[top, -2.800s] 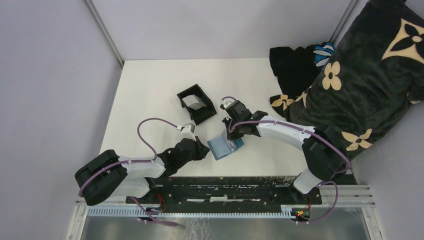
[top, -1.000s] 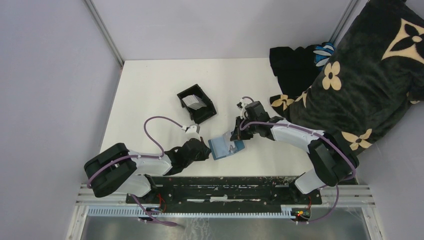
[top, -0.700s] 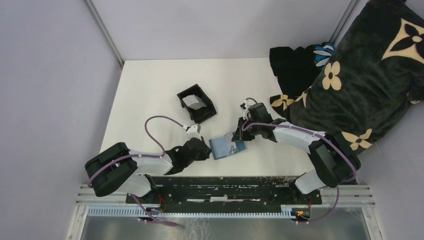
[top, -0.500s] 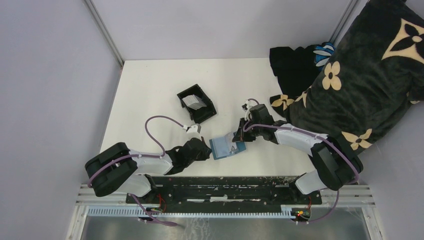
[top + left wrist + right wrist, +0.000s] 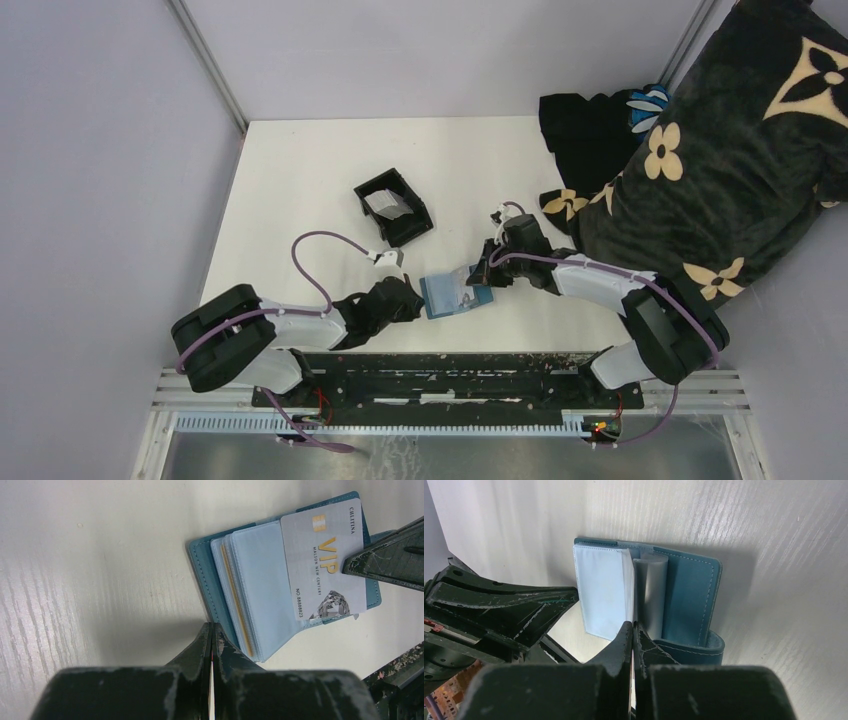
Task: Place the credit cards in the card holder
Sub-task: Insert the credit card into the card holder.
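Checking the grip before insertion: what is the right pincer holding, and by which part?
A pale silver-grey VIP card, pinched by one long edge in the shut right pincer.

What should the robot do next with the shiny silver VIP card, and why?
Probably the right gripper should slide the silver VIP card deeper into the open teal-blue wallet: it pinches the card's edge, and the card lies mostly uncovered on the clear sleeves.

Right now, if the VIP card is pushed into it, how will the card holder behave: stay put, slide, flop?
The card holder looks thin and lies on a smooth table, so it would probably slide unless braced; the shut left gripper sits at its edge. Its clear sleeves fan loosely, so they likely flop. Its cover curls at one end, suggesting soft material.
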`<action>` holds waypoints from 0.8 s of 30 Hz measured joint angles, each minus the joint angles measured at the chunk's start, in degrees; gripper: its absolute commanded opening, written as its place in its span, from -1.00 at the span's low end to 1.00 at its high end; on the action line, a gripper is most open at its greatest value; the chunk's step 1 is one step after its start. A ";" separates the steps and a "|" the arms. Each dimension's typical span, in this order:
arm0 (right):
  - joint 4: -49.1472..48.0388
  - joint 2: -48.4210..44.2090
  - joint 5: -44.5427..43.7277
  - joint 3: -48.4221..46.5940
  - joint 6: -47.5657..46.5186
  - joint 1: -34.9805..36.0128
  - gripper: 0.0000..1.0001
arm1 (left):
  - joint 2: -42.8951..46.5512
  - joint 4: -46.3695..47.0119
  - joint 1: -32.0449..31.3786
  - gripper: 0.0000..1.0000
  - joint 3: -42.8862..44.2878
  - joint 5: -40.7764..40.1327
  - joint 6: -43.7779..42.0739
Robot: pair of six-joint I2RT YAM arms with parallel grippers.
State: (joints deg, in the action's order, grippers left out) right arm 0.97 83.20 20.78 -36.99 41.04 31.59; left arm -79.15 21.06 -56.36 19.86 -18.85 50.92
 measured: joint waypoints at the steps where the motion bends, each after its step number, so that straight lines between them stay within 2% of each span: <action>1: -0.31 0.00 0.00 0.20 0.20 0.00 -0.98 | 0.00 0.00 -0.07 -0.93 0.00 -0.13 0.00; 24: -4.17 -2.08 -3.21 3.98 5.05 1.14 -0.98 | -1.11 0.96 -2.03 -0.94 0.24 -2.38 0.02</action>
State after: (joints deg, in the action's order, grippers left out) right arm -3.20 81.12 17.56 -33.01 46.09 32.73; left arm -80.27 22.02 -58.39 20.10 -21.23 50.94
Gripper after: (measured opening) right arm 0.014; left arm 0.040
